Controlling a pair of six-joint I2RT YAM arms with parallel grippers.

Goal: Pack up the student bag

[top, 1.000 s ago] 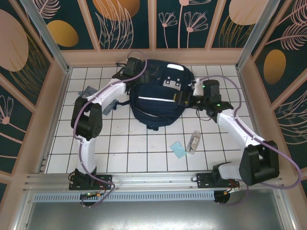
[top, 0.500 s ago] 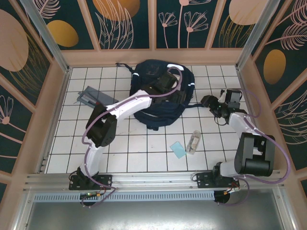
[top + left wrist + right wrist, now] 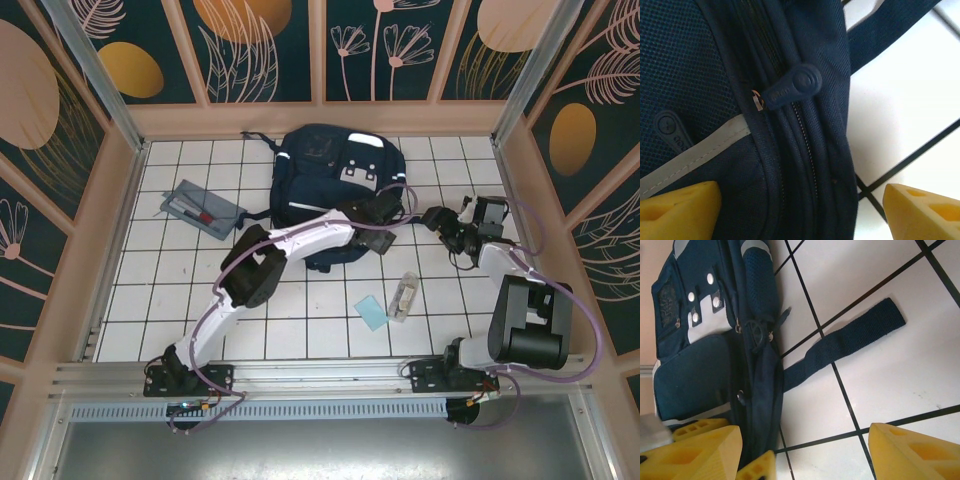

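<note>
**Packing barely begun: zip not yet opened**

The student bag lay flat at the far middle of the tiled surface. At its right edge the left tool hung spread over the zipper pull, gripping nothing. The zip below the pull looked closed. Just right of the bag, the right tool was likewise spread and empty. A grey pouch lay left of the bag. A blue card and a clear item lay nearer than the bag, so apparently everything remained to be packed.

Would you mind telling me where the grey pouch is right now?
In the top view, the grey pouch lies on the tiled table, far left, just left of the student bag.
</note>
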